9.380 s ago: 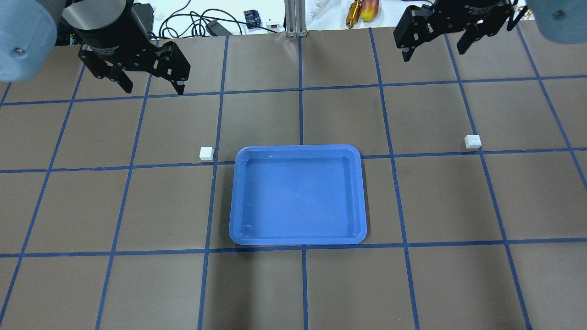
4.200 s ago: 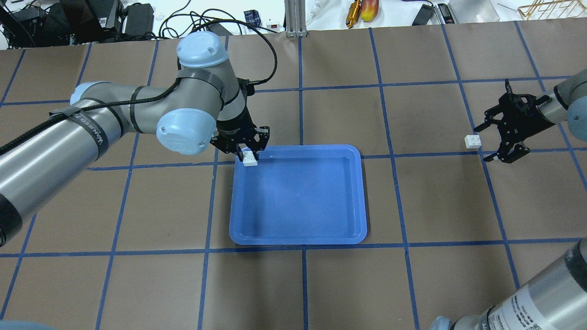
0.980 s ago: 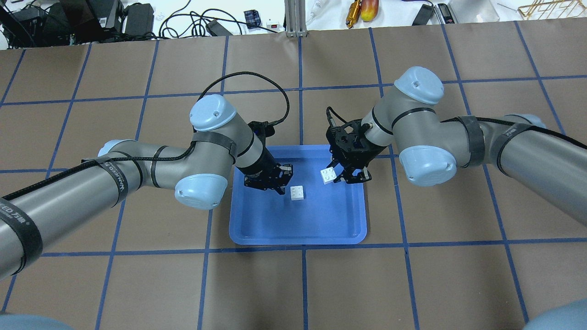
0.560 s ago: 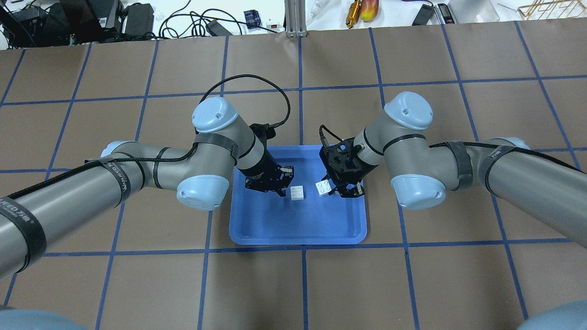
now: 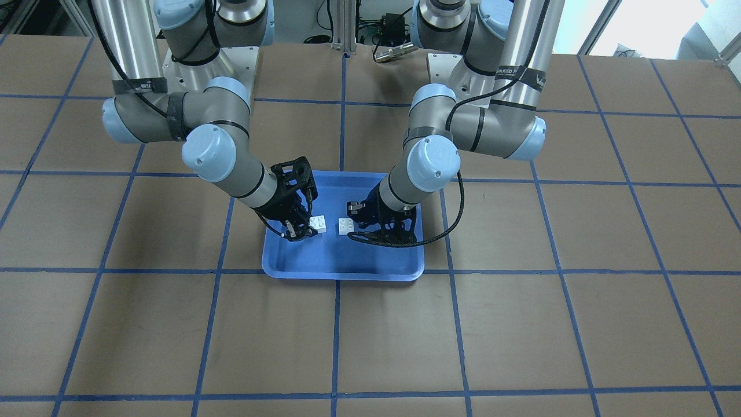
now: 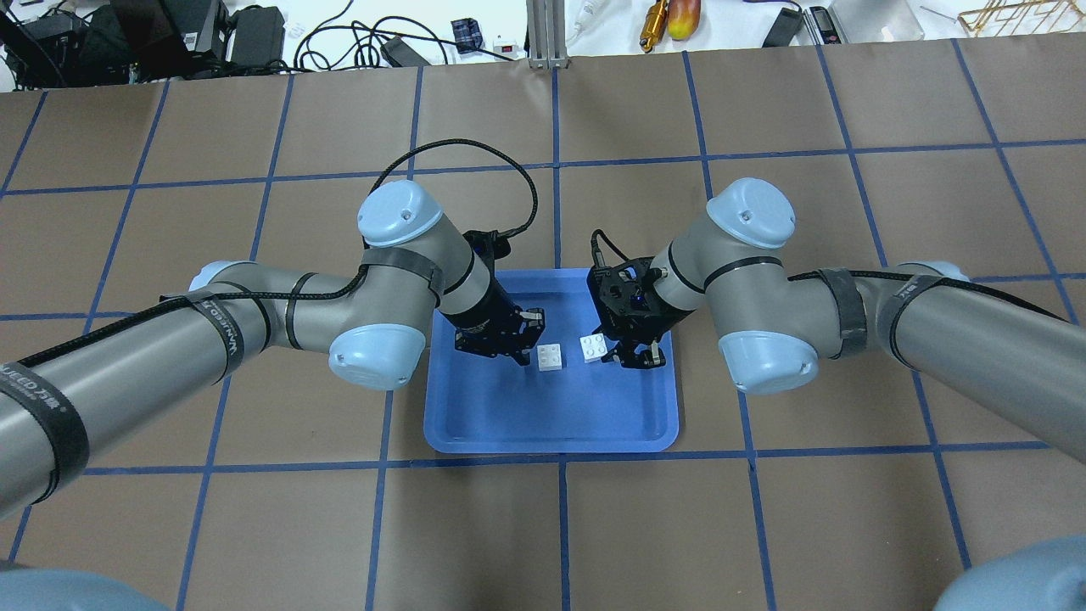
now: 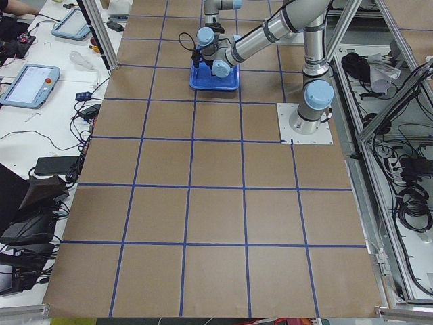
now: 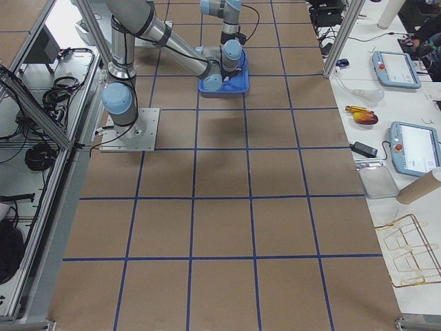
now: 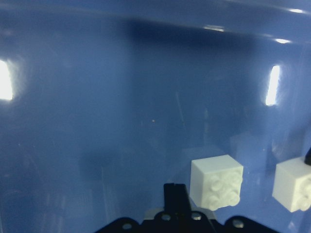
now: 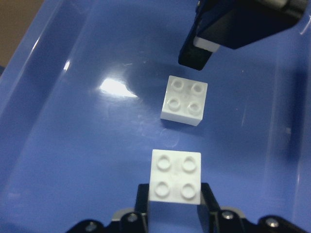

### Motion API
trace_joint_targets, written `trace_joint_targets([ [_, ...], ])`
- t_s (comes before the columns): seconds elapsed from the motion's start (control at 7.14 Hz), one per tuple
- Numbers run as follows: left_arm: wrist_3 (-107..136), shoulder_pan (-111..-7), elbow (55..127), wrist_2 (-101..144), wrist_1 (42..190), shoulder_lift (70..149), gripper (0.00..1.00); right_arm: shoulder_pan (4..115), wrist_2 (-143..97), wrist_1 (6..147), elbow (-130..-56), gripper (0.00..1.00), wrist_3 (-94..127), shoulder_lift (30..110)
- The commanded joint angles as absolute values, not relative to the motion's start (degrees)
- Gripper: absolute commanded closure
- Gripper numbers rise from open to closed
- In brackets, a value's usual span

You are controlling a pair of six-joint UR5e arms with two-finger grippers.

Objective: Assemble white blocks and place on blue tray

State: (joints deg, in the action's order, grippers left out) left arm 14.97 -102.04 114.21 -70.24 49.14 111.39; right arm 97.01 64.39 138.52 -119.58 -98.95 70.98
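Closing leftward, my right tool (image 6: 618, 354) grips one small white studded plastic brick (image 6: 592, 347); left tool (image 6: 519, 350) open beside the other brick (image 6: 551, 357). Misaligned studs could jam.

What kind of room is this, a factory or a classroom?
Most likely a robotics lab. Two robot arms are bolted beside a table gridded with blue tape, handheld control tablets lie on the side benches, and tangled cables run along the edge.

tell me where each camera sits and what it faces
Front: across the table, facing the robot; left arm, right arm, tray.
Overhead: behind the robot, looking down; both arms.
Left side: table's end; left arm nearest.
Right side: opposite end; right arm nearest.
Left wrist: into the tray; own fingertip.
Right wrist: at the held block; own fingers.
Shared: both wrists see the loose block.
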Motion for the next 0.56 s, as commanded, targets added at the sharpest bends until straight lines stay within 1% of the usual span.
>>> trace_joint_targets([
  [0.0,15.7,-102.1,114.3,-70.2,49.1,111.5,1.0,98.2,64.2,140.1,-119.3,1.0,-96.8,70.1],
  [0.42,15.6,-102.0,114.2,-70.2,49.0,111.4,1.0,99.6,64.3,141.0,-118.1,1.0,-92.7,68.5],
])
